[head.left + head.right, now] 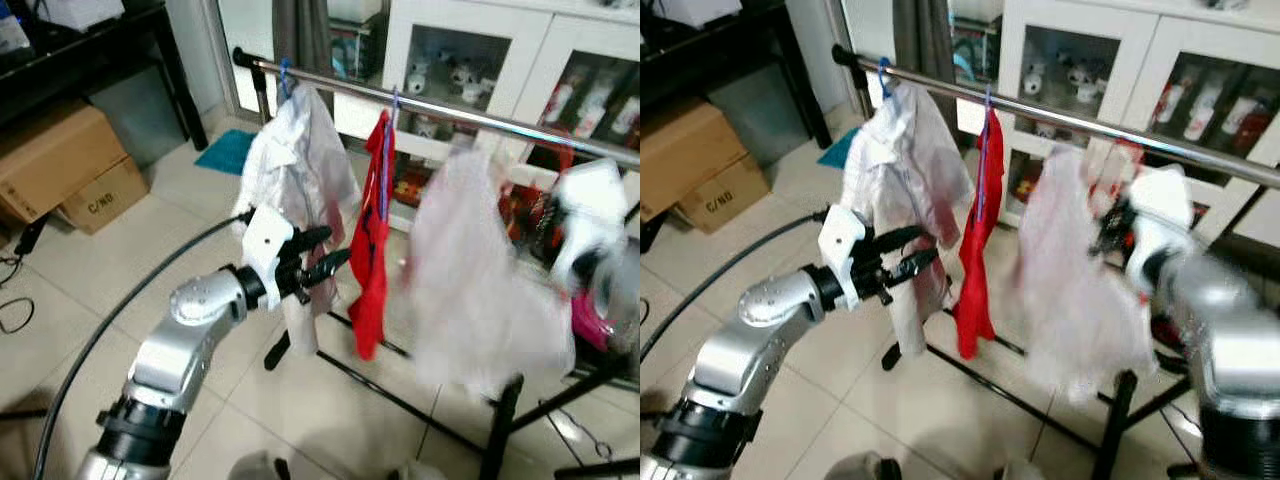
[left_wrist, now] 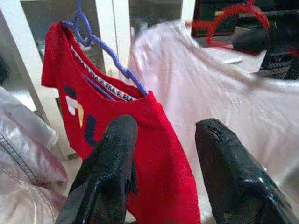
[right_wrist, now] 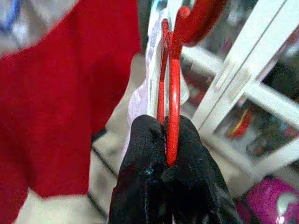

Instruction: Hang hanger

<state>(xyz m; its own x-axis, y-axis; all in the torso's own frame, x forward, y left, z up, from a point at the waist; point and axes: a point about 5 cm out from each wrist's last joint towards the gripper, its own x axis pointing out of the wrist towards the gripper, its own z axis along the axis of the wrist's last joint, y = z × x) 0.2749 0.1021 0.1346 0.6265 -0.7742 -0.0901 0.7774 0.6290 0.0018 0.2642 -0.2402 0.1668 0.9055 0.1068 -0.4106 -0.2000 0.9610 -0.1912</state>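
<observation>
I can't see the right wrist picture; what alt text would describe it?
Two black fingers of the right hand pinch a red hanger carrying a pale shirt. A red shirt hangs beside it, with a white cabinet behind.

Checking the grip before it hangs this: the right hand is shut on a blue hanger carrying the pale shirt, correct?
Not quite. The hanger in the right hand is red, not blue, as the right wrist view shows. It does carry the pale shirt, and the hand is shut on it.
</observation>
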